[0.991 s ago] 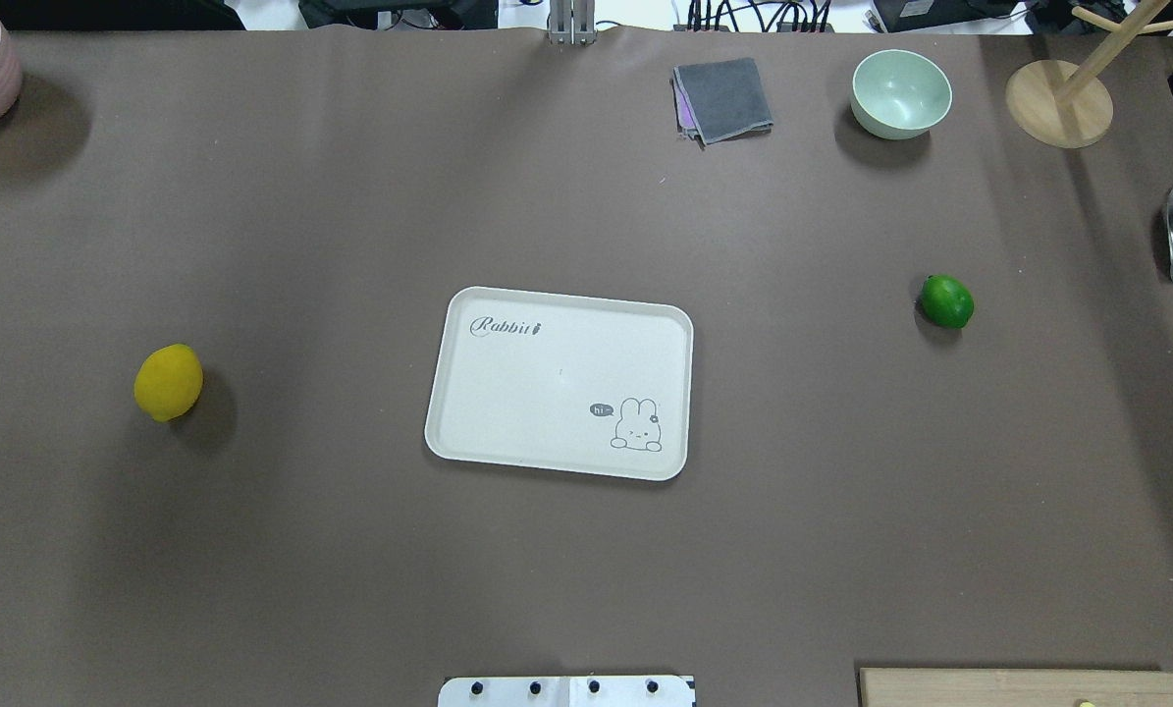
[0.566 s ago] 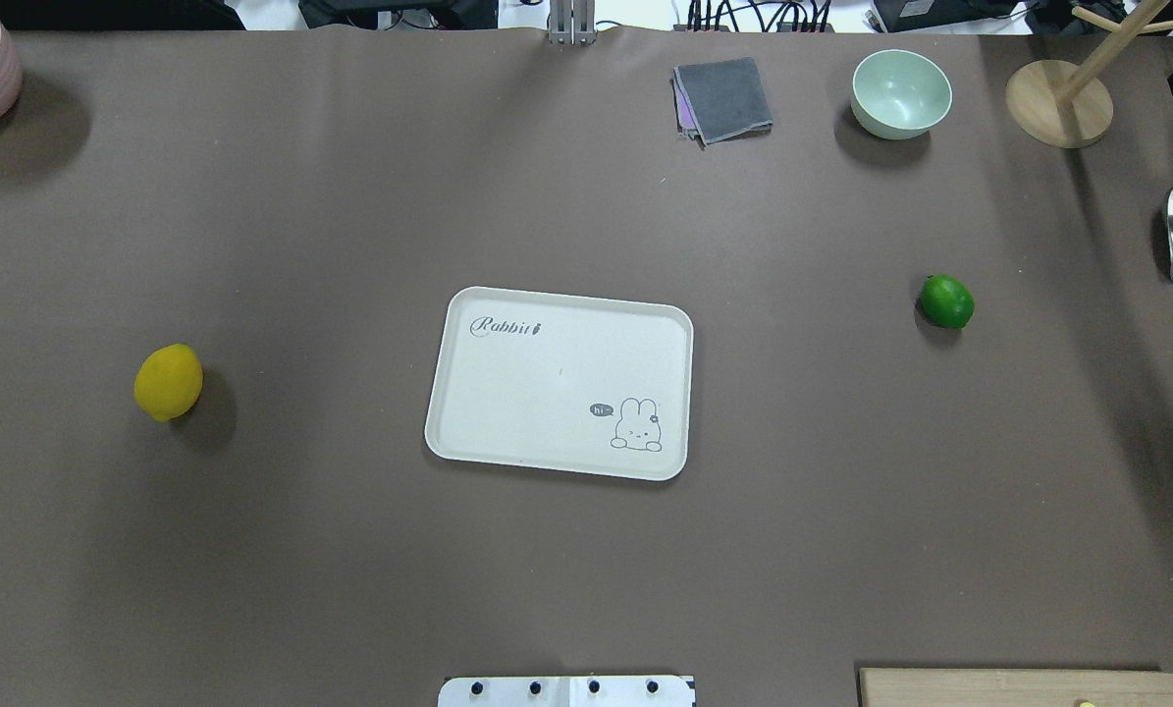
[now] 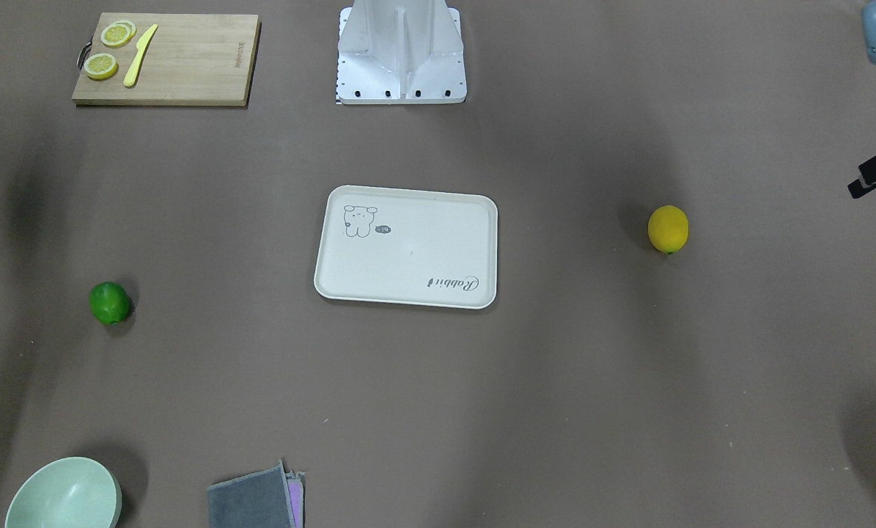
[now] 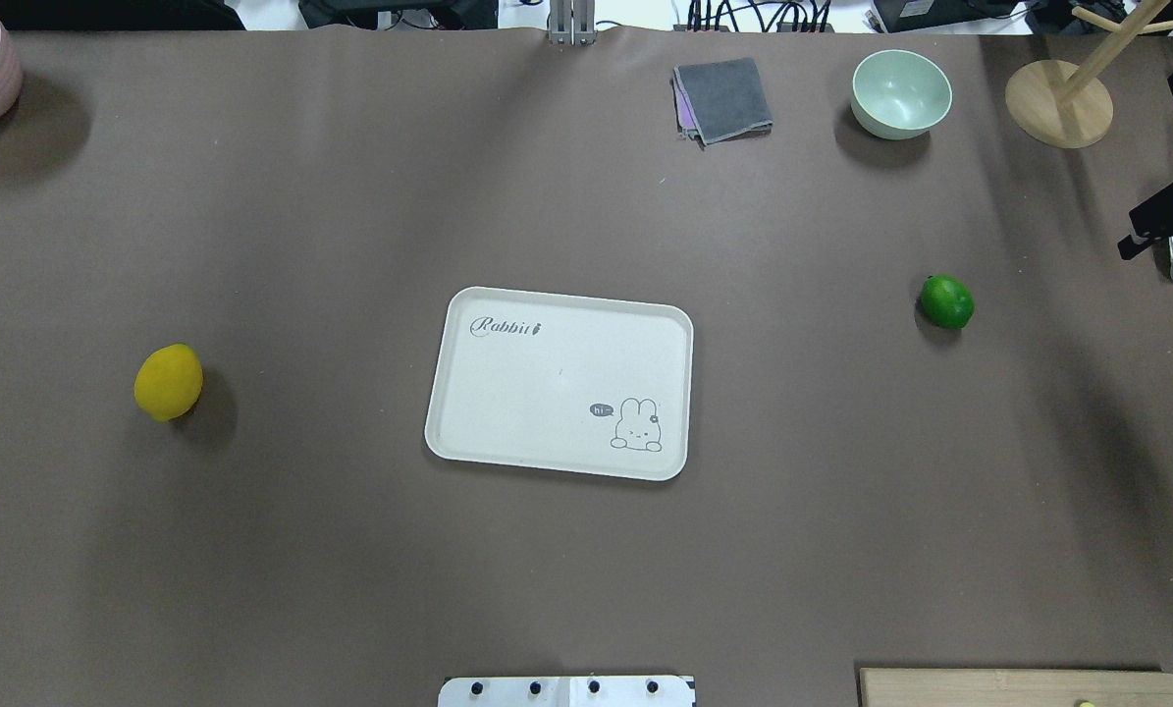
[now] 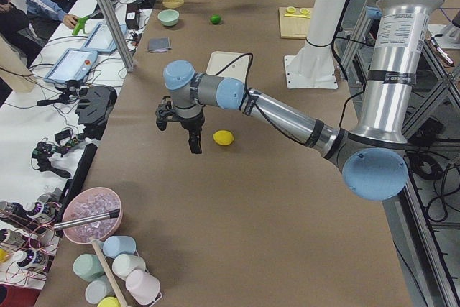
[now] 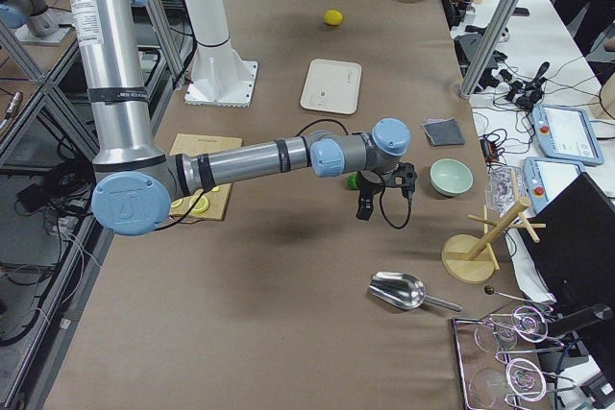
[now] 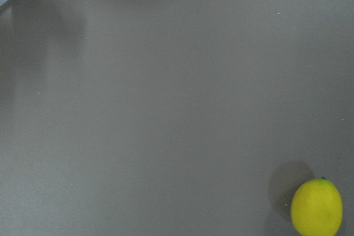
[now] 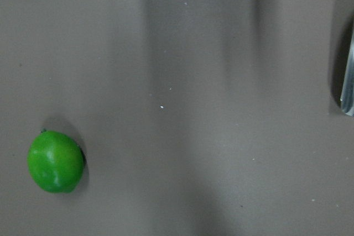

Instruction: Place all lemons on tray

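Right gripper point(image 4: 1143, 234) now in frame, 2 o'clock of green lemon point(image 4: 946, 301), likely staging pickup; finger spread unreadable.

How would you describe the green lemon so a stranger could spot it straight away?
Seen from behind the robot, start at the cream tray in the middle of the table and look right. The green lemon lies alone, nearer the robot than the pale green bowl. It's glossy green; the other lemon, left of the tray, is yellow.
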